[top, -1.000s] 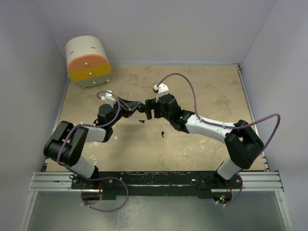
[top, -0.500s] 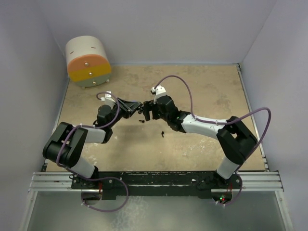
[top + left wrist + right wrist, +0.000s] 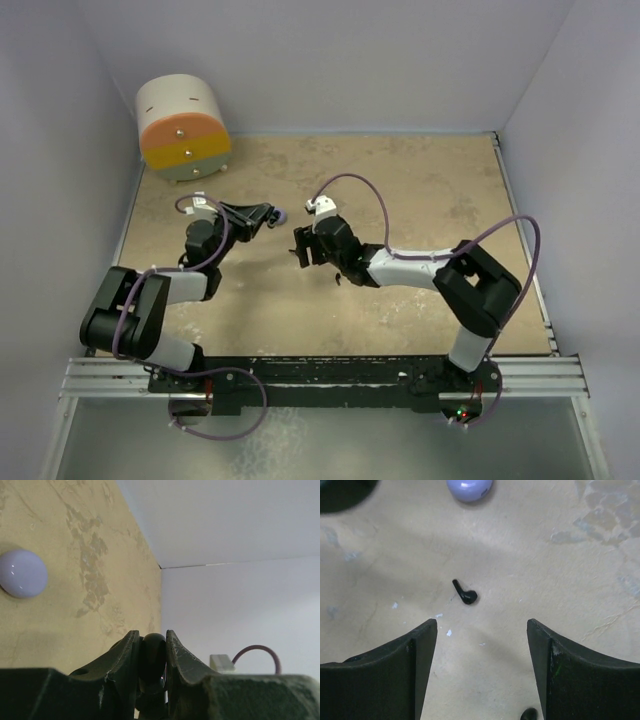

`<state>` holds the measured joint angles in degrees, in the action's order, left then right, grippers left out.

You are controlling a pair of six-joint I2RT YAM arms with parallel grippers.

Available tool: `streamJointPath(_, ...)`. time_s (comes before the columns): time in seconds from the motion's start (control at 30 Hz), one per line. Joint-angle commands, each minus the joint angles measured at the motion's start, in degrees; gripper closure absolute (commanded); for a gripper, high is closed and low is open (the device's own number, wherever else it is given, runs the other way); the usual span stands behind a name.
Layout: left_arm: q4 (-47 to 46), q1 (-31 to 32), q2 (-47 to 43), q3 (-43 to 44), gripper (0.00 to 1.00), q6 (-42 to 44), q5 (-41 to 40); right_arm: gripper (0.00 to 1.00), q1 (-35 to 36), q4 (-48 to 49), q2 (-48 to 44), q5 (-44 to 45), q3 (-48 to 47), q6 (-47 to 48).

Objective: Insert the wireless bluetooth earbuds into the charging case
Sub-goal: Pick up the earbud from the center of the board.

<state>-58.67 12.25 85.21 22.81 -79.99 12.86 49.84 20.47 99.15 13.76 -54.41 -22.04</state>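
My left gripper (image 3: 152, 636) is shut on a glossy black rounded piece (image 3: 153, 655), seemingly the black charging case held on edge. In the top view that gripper (image 3: 266, 214) sits left of centre, with a round lavender case (image 3: 281, 215) on the table just past its tips. The same lavender case (image 3: 22, 573) shows in the left wrist view. My right gripper (image 3: 482, 623) is open and points down at the table. A black stemmed earbud (image 3: 464, 593) lies just ahead of its jaws. A second black piece (image 3: 529, 714) peeks out by the right finger. No lavender earbuds show.
An orange, yellow and white drum-shaped drawer unit (image 3: 184, 128) stands at the back left corner. White walls close in the tan table (image 3: 420, 180) on three sides. The lavender case (image 3: 469, 487) lies beyond the black earbud in the right wrist view.
The left gripper has drawn back to the left with its black piece, uncovering the lavender case. The right gripper has moved left and toward me over the black earbud, its jaws a little narrower.
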Motion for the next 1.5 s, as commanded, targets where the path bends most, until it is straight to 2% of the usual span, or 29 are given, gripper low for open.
streamJointPath(0.0,-0.65,-1.42,-3.54,-0.72,1.00,0.29,-1.18,0.26,1.12,2.36,2.81,3.18,-0.77,-1.06)
streamJointPath(0.53,4.27,-6.21,-8.31,-3.08,1.00,2.05,0.37,0.37,2.26,4.03,11.95,3.29,-5.96,1.55)
streamJointPath(0.8,3.36,-7.39,-7.79,-3.53,1.00,1.79,1.41,0.54,2.88,2.93,13.85,3.88,-7.26,1.61)
streamJointPath(1.47,1.10,-10.12,-6.59,-4.49,1.00,0.95,3.87,0.65,4.27,-0.40,17.56,6.08,-9.99,0.61)
